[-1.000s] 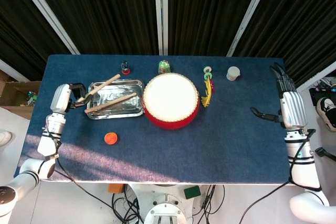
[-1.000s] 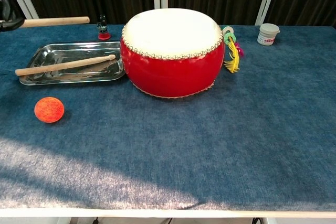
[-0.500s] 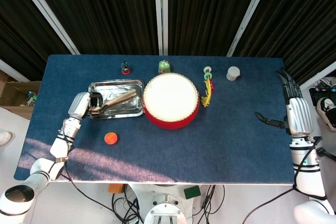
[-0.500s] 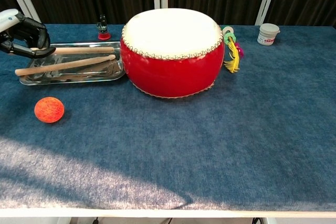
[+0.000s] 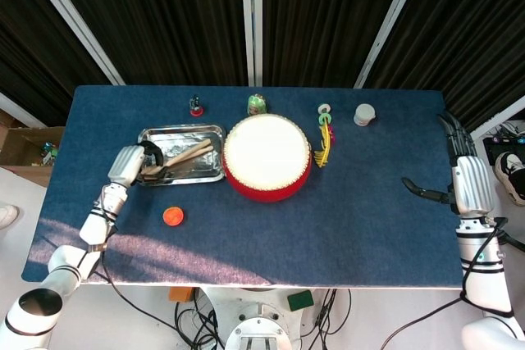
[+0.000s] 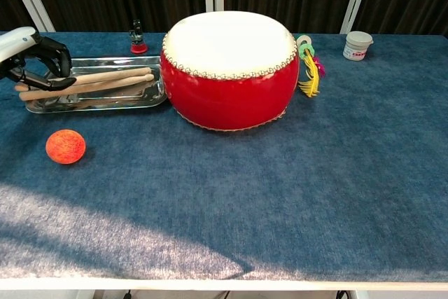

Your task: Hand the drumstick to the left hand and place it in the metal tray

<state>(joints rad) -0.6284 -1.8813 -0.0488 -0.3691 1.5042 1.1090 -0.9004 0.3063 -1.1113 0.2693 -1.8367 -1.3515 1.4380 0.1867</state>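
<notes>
Two wooden drumsticks lie side by side in the metal tray, left of the red drum. In the head view the drumsticks cross the tray at a slant. My left hand is at the tray's left end, its fingers arched apart over the sticks' handle ends and its thumb low beside them. The head view shows that left hand at the tray's left rim. My right hand hovers at the table's right edge, fingers spread, holding nothing.
An orange ball lies in front of the tray. Behind the drum stand a small red-based figure, a green object, a yellow tassel with rings and a white jar.
My left hand carried the drumstick from beyond the tray's left end down into the tray, beside the other stick, and its fingers have spread. My right hand drew back a little.
</notes>
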